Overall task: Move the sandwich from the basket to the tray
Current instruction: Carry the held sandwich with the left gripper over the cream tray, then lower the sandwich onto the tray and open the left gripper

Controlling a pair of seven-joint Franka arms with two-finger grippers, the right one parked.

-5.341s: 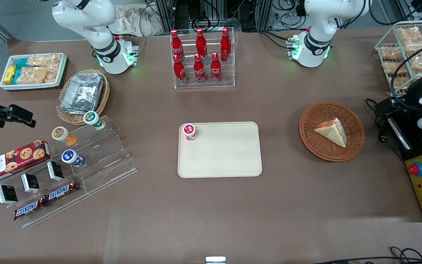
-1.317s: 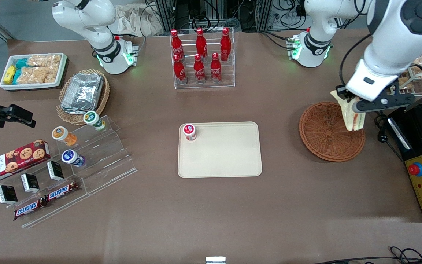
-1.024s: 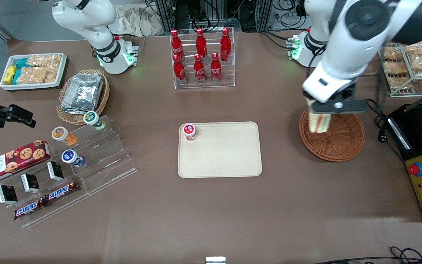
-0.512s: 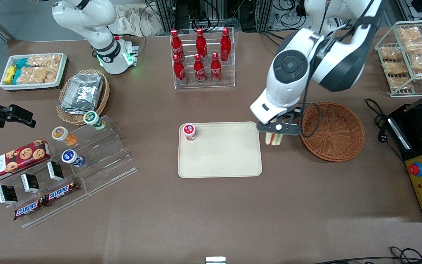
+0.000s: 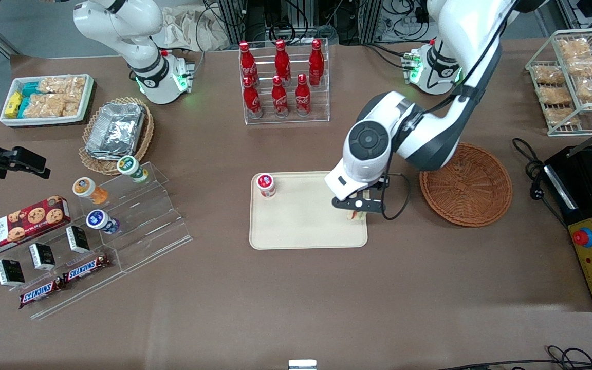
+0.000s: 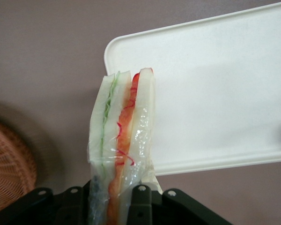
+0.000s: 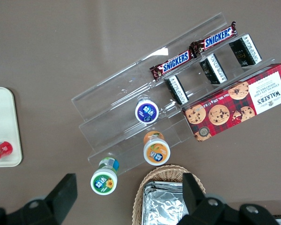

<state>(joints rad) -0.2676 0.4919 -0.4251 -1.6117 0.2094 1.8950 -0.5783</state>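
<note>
The sandwich (image 6: 122, 136), a plastic-wrapped white-bread wedge with orange-red and green filling, hangs edge-on between the fingers of my left gripper (image 6: 107, 199), which is shut on it. In the front view the gripper (image 5: 356, 208) hovers well above the cream tray (image 5: 301, 221), at the tray's edge nearest the basket, and only a sliver of the sandwich (image 5: 356, 216) shows beneath it. The round reddish-brown basket (image 5: 465, 185) holds nothing and lies toward the working arm's end of the table. The wrist view shows the tray's rounded corner (image 6: 215, 93) under the sandwich and the basket's rim (image 6: 9, 173) beside it.
A small red-lidded jar (image 5: 265, 185) stands on the tray's corner toward the parked arm. A rack of red bottles (image 5: 281, 82) stands farther from the camera than the tray. Clear acrylic steps (image 5: 136, 216) with cups and snack bars lie toward the parked arm's end.
My gripper has lifted the sandwich out of the basket and carried it sideways toward the parked arm's end, from over the basket to over the tray's edge, and lower.
</note>
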